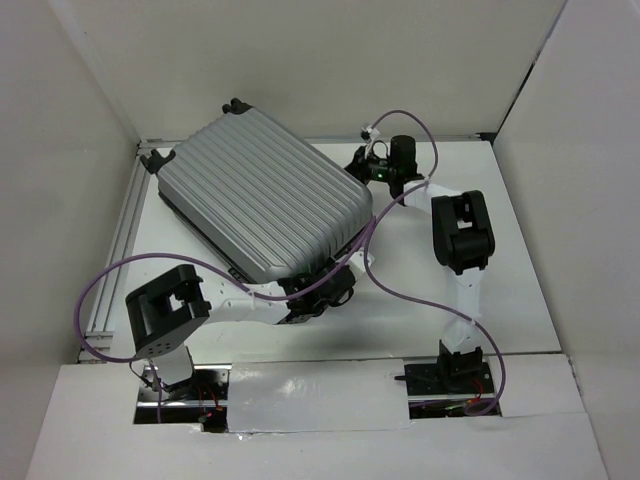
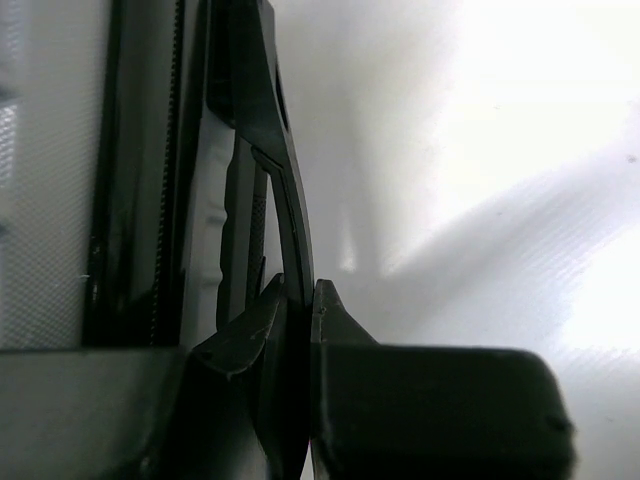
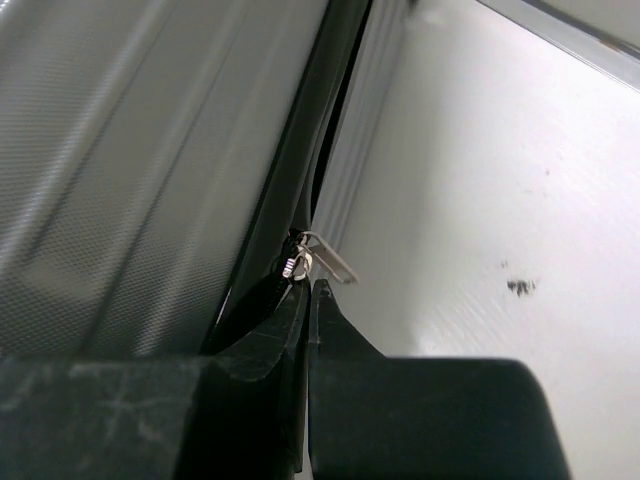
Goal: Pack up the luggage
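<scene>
The luggage point(image 1: 260, 200), ribbed silver-grey, lies closed and flat across the back left of the white table. At its near right end my left gripper point(image 1: 322, 290) is shut on the black handle point(image 2: 285, 190), a thin curved strip clamped between the jaws point(image 2: 298, 285). My right gripper point(image 1: 362, 162) sits against the case's far right side. In the right wrist view its jaws point(image 3: 310, 283) are pressed together with nothing seen between them. The small metal zipper pull point(image 3: 328, 260) lies just past the tips, beside the shell point(image 3: 120, 150).
An aluminium rail point(image 1: 110, 260) runs along the table's left edge. White walls close in the left, back and right. Purple cables point(image 1: 100, 290) loop from both arms over the table point(image 1: 500, 300). A white board point(image 1: 320, 400) covers the front by the arm bases.
</scene>
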Robot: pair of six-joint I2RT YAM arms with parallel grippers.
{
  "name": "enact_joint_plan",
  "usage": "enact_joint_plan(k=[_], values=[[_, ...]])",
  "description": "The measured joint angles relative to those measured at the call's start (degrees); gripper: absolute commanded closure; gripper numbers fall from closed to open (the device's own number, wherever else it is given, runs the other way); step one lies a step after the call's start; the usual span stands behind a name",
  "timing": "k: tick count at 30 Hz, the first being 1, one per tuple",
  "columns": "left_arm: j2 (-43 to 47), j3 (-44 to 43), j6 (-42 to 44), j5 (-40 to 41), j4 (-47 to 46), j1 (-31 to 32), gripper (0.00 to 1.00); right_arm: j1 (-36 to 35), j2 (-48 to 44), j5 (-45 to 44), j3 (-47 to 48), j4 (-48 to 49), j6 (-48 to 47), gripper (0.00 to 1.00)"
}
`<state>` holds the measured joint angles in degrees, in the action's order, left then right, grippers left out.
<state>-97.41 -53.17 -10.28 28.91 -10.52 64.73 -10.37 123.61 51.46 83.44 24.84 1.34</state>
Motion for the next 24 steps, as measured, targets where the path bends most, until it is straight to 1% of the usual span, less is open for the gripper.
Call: enact_joint_plan(k=[10, 12, 15, 18, 19, 20, 21, 23, 24], values=[[-1.0, -0.9, 2.2, 0.1, 0.5, -2.3, 1.00, -0.2, 12.5, 7.8, 17.0, 0.4, 5.9, 1.00], [-1.0, -0.9, 2.4, 0.4, 0.7, -2.7, 1.00, -0.4, 13.7, 8.5, 19.2, 0.4, 6.6, 0.98], [-1.0, -0.9, 2.3, 1.0, 0.9, -2.7, 1.00, -0.5, 13.8, 8.3, 19.1, 0.4, 6.2, 0.79], [-1.8, -1.6, 2.0, 1.5, 1.5, -2.6, 1.00, -0.6, 12.6, 4.3, 17.3, 0.4, 4.6, 0.54], [-2.2, -2.2, 1.6, 2.1, 1.9, -2.4, 1.00, -0.7, 12.1, 1.7, 17.0, 0.1, 3.7, 0.51], [-2.8, -3.1, 1.3, 2.7, 2.7, -2.1, 1.00, -0.6, 11.5, -1.7, 16.9, 0.1, 2.9, 0.51], [-3.6, -4.0, 1.0, 3.4, 3.5, -1.7, 1.00, -0.2, 10.6, -4.3, 16.9, -0.1, 2.3, 0.45], [-5.2, -6.7, 0.0, 4.1, 5.0, -1.2, 1.00, 1.1, 8.2, -7.6, 16.9, -0.2, 2.3, 0.22], [-5.8, -7.7, -0.7, 4.0, 5.2, -1.2, 1.00, 2.1, 6.7, -8.3, 16.9, -0.1, 2.8, 0.16]])
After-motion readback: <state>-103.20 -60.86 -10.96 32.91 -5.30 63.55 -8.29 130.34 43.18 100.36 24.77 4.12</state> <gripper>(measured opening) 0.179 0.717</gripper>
